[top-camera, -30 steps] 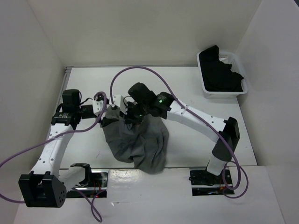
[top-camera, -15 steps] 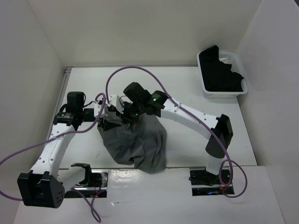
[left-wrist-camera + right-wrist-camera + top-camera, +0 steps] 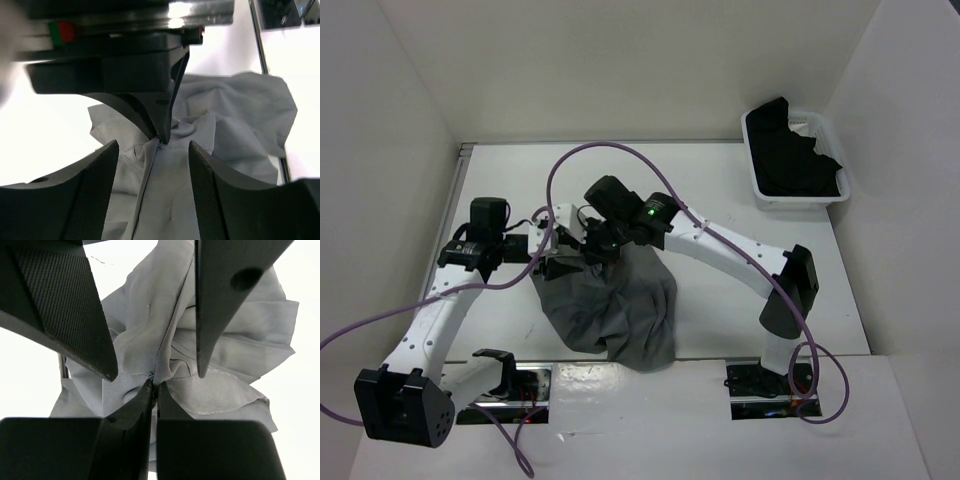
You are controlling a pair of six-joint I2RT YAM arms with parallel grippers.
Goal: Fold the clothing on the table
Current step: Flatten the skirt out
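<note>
my right gripper (image 3: 154, 390): clamped tight on a pinch of the grey skirt (image 3: 610, 310), grabbing it right at a seam on the top-left edge of the heap

my left gripper (image 3: 152, 150): jaws apart, not holding anything. One finger sits on either side of that same bunched-up fold, with my right gripper's tip poking in between them

grey skirt: crumpled in a heap on the worktop (image 3: 720, 190), a bit left of centre and between my two arms. Its lower end comes close to the near edge

wrist views: lots of creases, plus a stitched seam running up to the pinch

bin (image 3: 760, 190): small and white, off in the far right corner, well apart from the skirt

black garment (image 3: 795, 155): stuffed into that bin

cable (image 3: 610, 150): purple, looping over the worktop behind my grippers
</note>
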